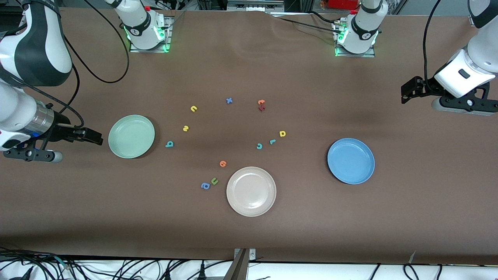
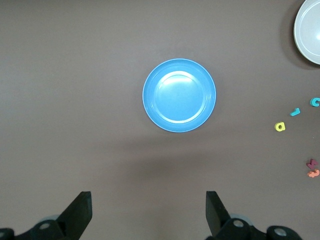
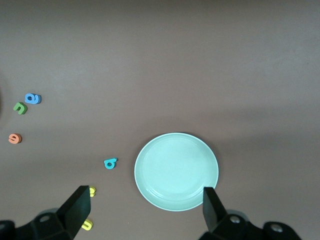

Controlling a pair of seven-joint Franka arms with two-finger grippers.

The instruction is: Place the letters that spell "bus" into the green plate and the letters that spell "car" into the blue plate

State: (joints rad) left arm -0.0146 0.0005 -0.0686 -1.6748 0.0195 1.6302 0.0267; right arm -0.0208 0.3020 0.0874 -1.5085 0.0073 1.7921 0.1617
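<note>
Brown counter [image 1: 249,233], nothing in any plate.

Plates: round pale mint-green shallow plate [image 1: 131,136] sits toward the right arm's end; round mid-blue shallow plate [image 1: 351,160] toward the left arm's end; round beige-white plate [image 1: 251,191] between them, nearest the front camera.

Arms: both wait, up off the counter. Right gripper [image 1: 93,137] hangs at its end of the counter, just beside the green plate's rim, jaws wide open, holding nothing. Left gripper [image 1: 406,91] hangs over bare counter at its end, well apart from the blue plate, jaws wide open, holding nothing.

Letters, all tiny foam, loose on the counter:
- "bus": teal "b" [image 1: 169,144] near the green plate; yellow "s" [image 1: 185,128] and yellow "u" [image 1: 193,109] each farther from the front camera.
- "car": teal "c" [image 1: 259,146], teal "r" [image 1: 272,141], yellow "a" [image 1: 282,133] in a short row, mid-counter, between the beige-white and blue plates.
- Others: orange letter [image 1: 223,163], green "u" [image 1: 214,181] and blue "a" [image 1: 205,186] beside the beige-white plate; blue cross shape [image 1: 229,100]; orange letter [image 1: 261,102] touching a dark red one [image 1: 262,108], farthest back.
</note>
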